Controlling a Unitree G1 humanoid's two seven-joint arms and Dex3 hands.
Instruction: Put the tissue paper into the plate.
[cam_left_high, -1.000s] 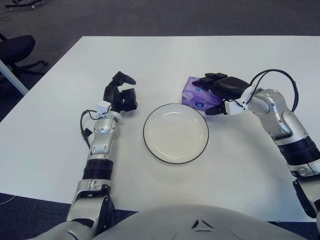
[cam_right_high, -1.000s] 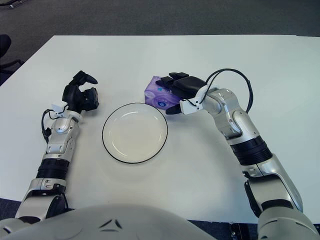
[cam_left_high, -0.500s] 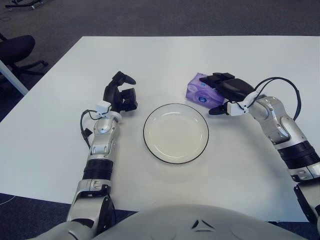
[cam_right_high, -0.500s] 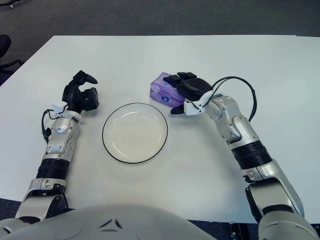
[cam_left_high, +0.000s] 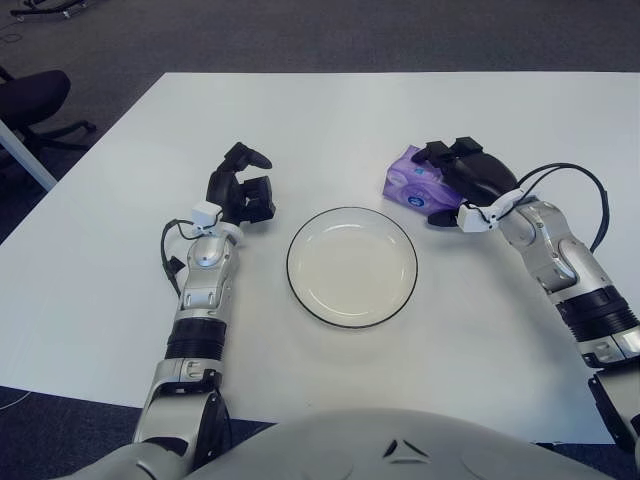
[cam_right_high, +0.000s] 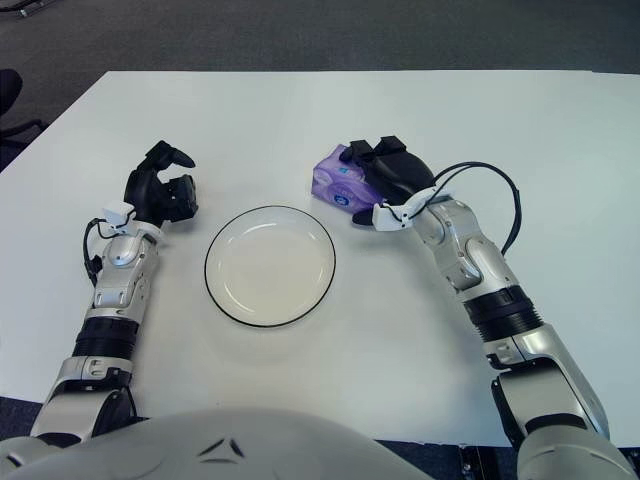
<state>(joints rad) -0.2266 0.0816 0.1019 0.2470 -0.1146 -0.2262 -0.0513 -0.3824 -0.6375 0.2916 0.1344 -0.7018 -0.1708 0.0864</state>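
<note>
Purple tissue paper pack (cam_left_high: 412, 183) lies on the white table (cam_left_high: 330, 110), upper right of the plate (cam_left_high: 352, 266). Right hand (cam_left_high: 470, 180) covers it, fingers curled around it. Left hand (cam_left_high: 243, 192) rests centre-left, fingers curled, holding nothing.

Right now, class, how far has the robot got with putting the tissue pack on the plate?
Done: nothing has reached the plate, which holds nothing. In hand: the right hand is closed over the purple tissue pack, beside the plate's far right rim. The left hand sits idle to the plate's left. Left: carry the pack over the plate and let go.
</note>
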